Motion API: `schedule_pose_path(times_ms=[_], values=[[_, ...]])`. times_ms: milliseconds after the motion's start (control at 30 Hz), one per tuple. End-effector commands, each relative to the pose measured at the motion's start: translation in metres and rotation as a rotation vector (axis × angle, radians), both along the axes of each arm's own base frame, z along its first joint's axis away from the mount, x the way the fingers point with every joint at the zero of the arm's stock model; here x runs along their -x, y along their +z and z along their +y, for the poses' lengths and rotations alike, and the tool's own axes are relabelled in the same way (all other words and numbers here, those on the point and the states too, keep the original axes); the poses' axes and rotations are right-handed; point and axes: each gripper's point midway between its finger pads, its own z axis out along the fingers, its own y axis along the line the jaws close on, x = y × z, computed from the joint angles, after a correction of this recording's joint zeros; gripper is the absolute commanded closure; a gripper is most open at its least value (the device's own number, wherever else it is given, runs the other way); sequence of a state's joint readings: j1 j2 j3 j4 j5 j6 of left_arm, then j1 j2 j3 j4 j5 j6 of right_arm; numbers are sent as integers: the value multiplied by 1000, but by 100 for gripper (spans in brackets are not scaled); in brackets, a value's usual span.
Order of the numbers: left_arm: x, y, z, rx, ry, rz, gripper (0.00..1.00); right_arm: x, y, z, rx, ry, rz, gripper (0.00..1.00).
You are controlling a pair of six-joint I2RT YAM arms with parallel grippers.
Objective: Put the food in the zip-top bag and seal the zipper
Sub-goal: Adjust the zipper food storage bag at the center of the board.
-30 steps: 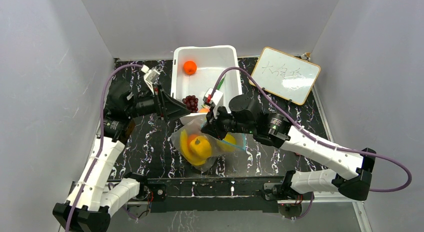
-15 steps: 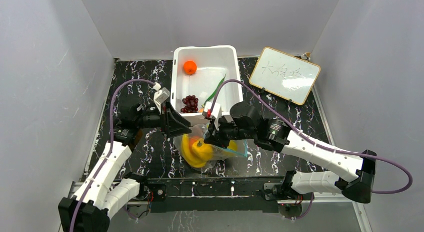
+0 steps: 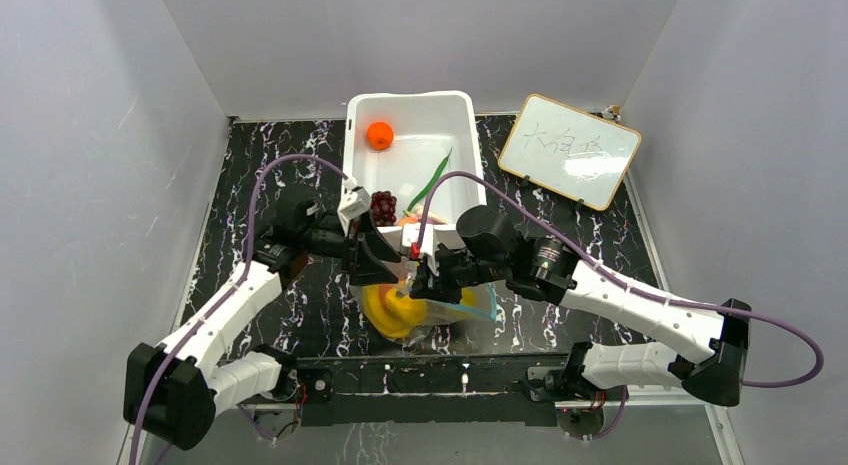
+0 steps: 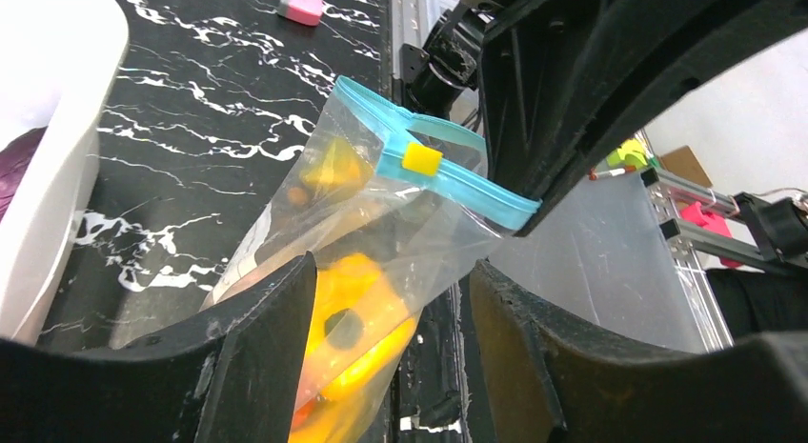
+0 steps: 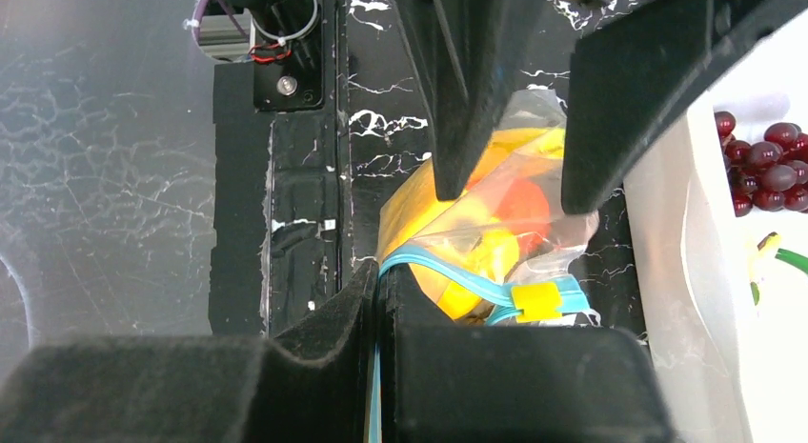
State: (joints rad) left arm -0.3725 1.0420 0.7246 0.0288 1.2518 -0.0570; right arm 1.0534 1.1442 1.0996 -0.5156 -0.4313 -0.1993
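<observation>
Swinging in from the left flank of the white tub (image 3: 408, 97) within the last second, the left gripper (image 3: 378, 261) now sits just in front of the tub's near wall. Its jaws are spread wide on either side of the zip-top bag (image 3: 408, 313) without visibly touching it, apparently lined up to take hold of the mouth. The bag lies directly in front of the tub and already carries yellow pieces (image 3: 398, 303) with something orange among them. Its teal zipper (image 4: 448, 171) stands raised and gaping, a yellow slider tab (image 4: 421, 158) partway along it. Over the middle of the bag, also just in front of the tub, the right gripper (image 5: 379, 276) is clamped tight on that teal strip, seemingly propping the mouth up so more food can go in. Inside the tub wait an orange (image 3: 379, 135) at the far-left corner, dark grapes (image 3: 383, 201) by the near wall and a green pod (image 3: 432, 178) mid-floor, so filling looks unfinished and sealing has not begun. A whiteboard (image 3: 570, 150) lies to the tub's right.
</observation>
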Motion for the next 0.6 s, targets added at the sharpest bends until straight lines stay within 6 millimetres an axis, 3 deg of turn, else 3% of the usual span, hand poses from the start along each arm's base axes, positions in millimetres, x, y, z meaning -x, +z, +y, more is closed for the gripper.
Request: schedule_pose_path(times_ms=[0, 200, 567], values=[[2, 4, -15, 13, -98, -85, 43, 4, 32, 9, -84, 70, -64, 100], [17, 9, -26, 67, -218, -158, 38, 5, 30, 8, -71, 85, -76, 100], [27, 32, -15, 45, -211, -361, 32, 18, 30, 6, -72, 178, -82, 100]])
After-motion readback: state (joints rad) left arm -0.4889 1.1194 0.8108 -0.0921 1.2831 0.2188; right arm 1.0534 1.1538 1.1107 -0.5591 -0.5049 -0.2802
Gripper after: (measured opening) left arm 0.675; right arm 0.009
